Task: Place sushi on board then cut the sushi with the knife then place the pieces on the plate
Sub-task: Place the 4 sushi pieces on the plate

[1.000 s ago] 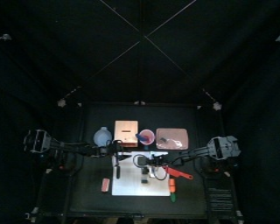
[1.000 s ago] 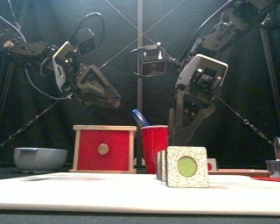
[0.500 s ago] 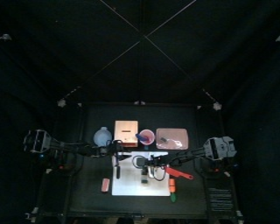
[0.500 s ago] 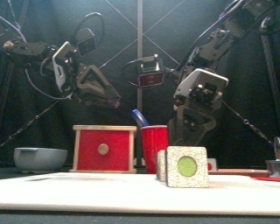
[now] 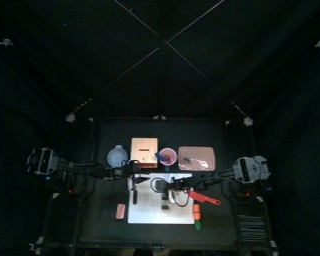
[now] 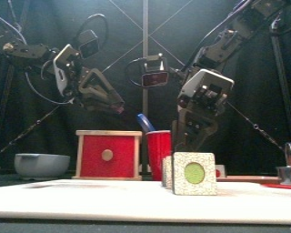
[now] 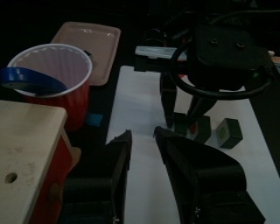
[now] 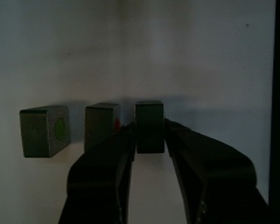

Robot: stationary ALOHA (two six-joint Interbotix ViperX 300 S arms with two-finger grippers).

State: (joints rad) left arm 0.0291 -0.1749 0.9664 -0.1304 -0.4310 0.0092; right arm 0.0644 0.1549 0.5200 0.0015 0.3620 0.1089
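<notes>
Moving the cut sushi to the plate looks to be the step in hand. The roll already stands on the white cutting board (image 8: 219,61) as 3 separate sushi pieces (image 8: 101,118), in a short row with small gaps between them. The right gripper (image 8: 150,131) is down at the end piece (image 8: 150,112) of that row. Its wrist view shows the 2 jaws closing on the block, 1 on each side. Whether they hold the block firmly yet cannot be told; they are already down at the height of the pieces.

The left gripper (image 7: 143,136) hovers at the board's left side, jaws apart and empty. It is near the red cup (image 6: 162,153), which holds the blue knife (image 7: 24,75). The pink tray (image 7: 91,37) lies behind the board, just beside the cup, and none of the 3 pieces is on it.

The next move probably calls for the right gripper to finish closing on the end piece's flat sides, then lift it. A straight lift would be wise, because the neighbouring block stands just beside it and could tip or be dragged along. The piece would then need carrying back over the board to the tray.
</notes>
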